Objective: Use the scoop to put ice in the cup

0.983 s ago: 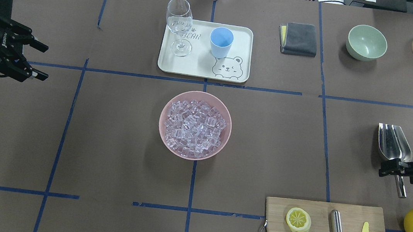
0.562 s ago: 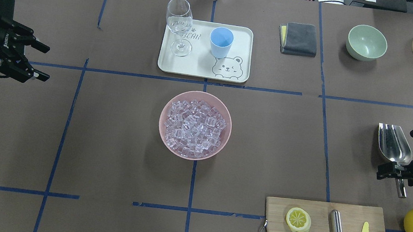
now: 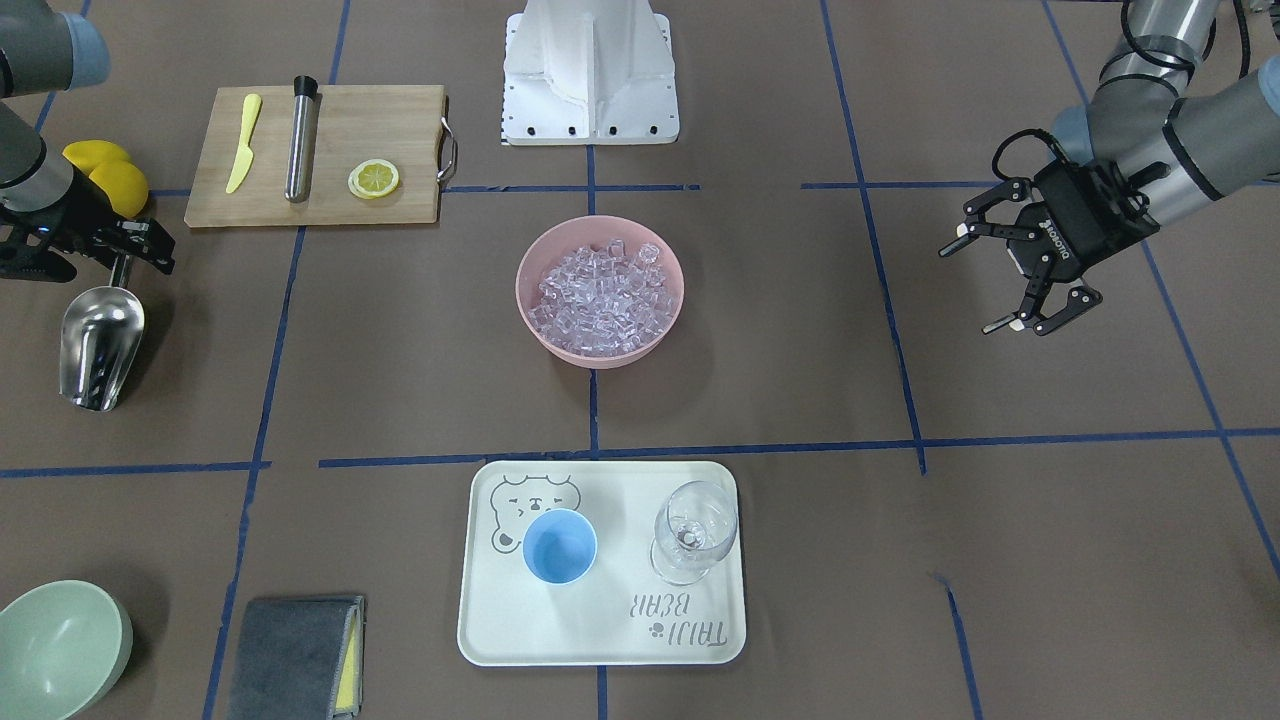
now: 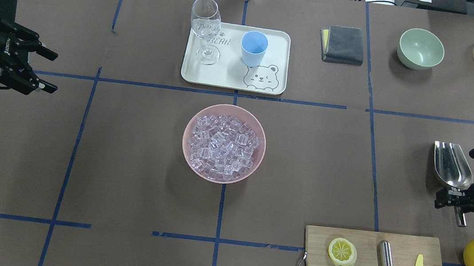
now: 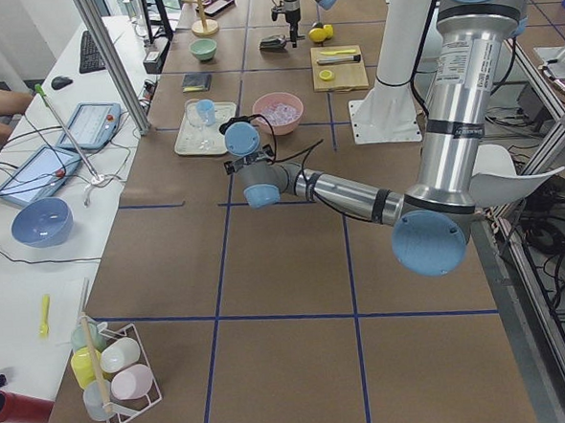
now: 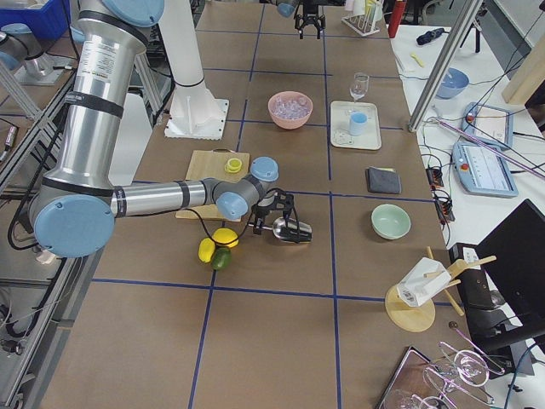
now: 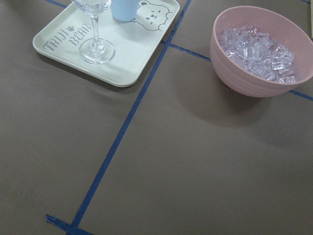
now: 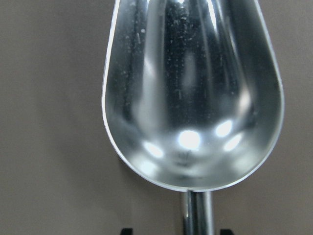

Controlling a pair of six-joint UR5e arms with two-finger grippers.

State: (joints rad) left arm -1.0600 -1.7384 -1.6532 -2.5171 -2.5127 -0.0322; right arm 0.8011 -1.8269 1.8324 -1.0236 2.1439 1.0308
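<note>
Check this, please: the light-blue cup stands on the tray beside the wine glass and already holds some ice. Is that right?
Not quite. The cup is empty: the front-facing view looks down into it and shows only its blue bottom. It does stand on the tray beside the wine glass. The ice lies in the pink bowl.

Cup [image 4: 254, 48] on tray [image 4: 230, 76] beside wine glass [image 4: 206, 27] — ice [image 4: 223, 145] in bowl [image 4: 185, 140] nearer robot — scoop [image 4: 452, 164] far right.
</note>
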